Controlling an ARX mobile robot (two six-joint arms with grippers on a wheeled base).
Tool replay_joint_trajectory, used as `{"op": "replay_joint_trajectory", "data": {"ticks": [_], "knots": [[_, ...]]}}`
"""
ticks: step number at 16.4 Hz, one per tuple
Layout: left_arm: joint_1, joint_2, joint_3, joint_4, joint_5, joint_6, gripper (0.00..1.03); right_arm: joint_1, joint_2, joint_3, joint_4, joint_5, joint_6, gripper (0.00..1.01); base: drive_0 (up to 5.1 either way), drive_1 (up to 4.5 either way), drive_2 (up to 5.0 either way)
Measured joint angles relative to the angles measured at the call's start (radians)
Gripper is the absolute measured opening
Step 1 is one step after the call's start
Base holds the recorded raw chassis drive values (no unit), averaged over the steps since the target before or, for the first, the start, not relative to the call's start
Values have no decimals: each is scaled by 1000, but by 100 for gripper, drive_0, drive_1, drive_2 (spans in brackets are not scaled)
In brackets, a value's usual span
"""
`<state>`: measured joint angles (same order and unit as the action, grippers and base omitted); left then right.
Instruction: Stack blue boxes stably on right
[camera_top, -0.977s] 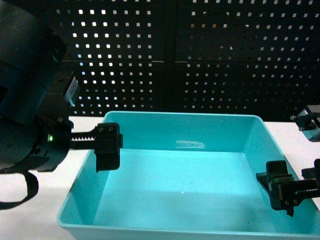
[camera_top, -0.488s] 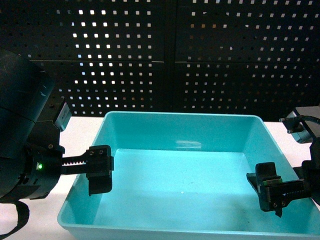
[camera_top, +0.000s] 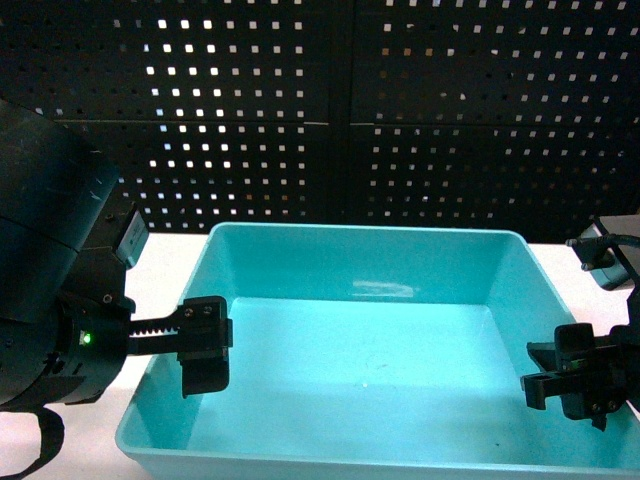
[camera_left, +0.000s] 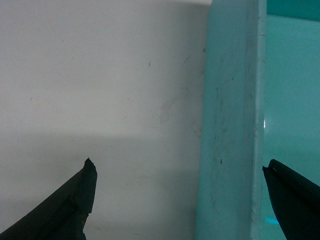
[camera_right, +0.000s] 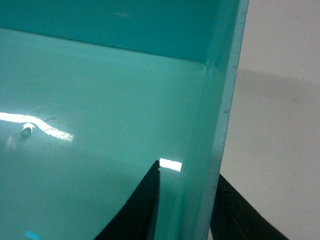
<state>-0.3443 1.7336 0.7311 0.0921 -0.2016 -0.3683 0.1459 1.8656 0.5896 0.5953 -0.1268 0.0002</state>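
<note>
Turquoise tub (camera_top: 360, 350) sits between my grippers: left gripper (camera_left: 177, 200) spread, straddling its rim; right gripper (camera_right: 182, 210) nearly pinching the opposite wall. Looks light, stiff, slick plastic, so I'd grip both rims evenly.

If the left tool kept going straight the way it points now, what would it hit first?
Probably the turquoise tub itself. In the left wrist view the left tool is open and straddles the tub's left wall, one finger outside over the white table, one inside. Going straight on, the rim would run into its throat.
</note>
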Motion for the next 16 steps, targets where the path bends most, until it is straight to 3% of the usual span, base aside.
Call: {"op": "replay_joint_trajectory", "data": {"ticks": [1, 3, 7, 8, 10, 12, 14, 16], "knots": [[0, 0, 2, 0, 0, 0, 98, 0, 0, 0, 0, 2, 0, 15, 0, 0, 0], [0, 0, 5, 1, 2, -3, 98, 7, -4, -1, -1, 5, 26, 2, 0, 0, 0], [6, -1, 0, -21, 13, -42, 98, 39, -16, -11, -2, 29, 23, 2, 0, 0, 0], [5, -1, -1, -36, 26, -64, 98, 38, -16, -11, -8, 30, 24, 2, 0, 0, 0], [-17, -7, -6, -68, -14, -159, 98, 36, -23, -16, -17, 33, 25, 2, 0, 0, 0], [-34, -9, -8, -65, -11, -201, 97, 37, -24, -19, -16, 34, 25, 2, 0, 0, 0], [-53, -11, -14, -76, -8, -246, 80, 39, -30, -27, -15, 36, 29, 2, 0, 0, 0], [-56, -11, -23, -74, 0, -265, 69, 39, -35, -37, -7, 37, 30, 2, 0, 0, 0]]}}
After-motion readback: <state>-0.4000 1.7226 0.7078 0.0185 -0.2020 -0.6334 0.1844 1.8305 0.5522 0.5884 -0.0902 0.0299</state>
